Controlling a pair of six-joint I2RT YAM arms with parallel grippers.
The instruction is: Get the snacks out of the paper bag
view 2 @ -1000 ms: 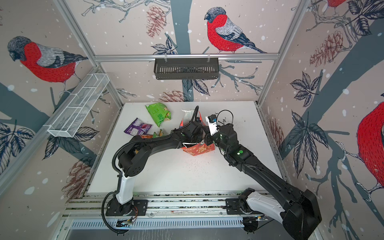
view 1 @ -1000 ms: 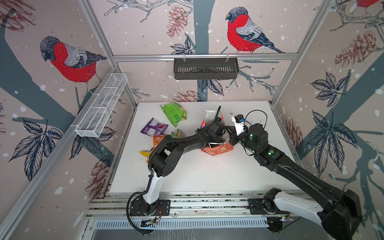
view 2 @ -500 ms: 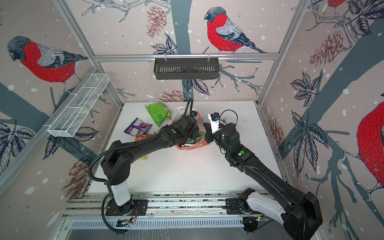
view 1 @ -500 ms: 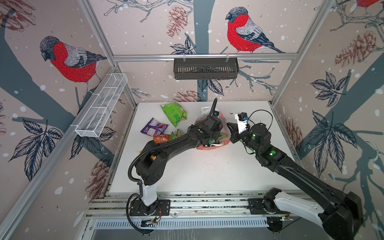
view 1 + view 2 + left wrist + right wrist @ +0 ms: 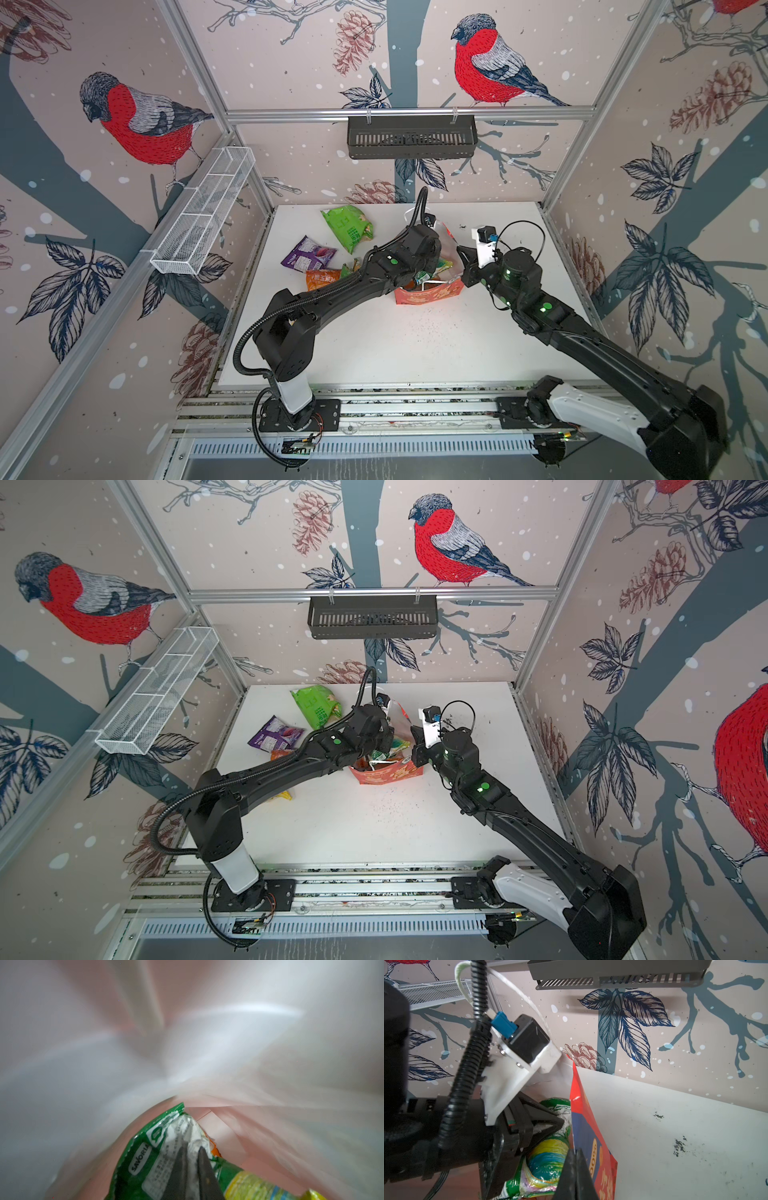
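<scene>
Left gripper [image 5: 191, 1146] is pinching green SAVORIA packet [image 5: 143, 1159] inside red paper bag [image 5: 604, 1167]; right gripper [image 5: 574, 1151] is clamping tight on the bag's wall.

Top views look down from up high, wrist cams hug the left claw [image 5: 192, 1147] and right claw [image 5: 574, 1151], all seeing the paper bag [image 5: 428, 295].

White table [image 5: 415, 353] under snacks [image 5: 347, 226], paper bag [image 5: 428, 294]

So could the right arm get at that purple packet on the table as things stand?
Probably not. The right end effector is shut on the wall of the paper bag, and the left arm stretches across between it and the purple packet. It would likely have to let go first.
</scene>
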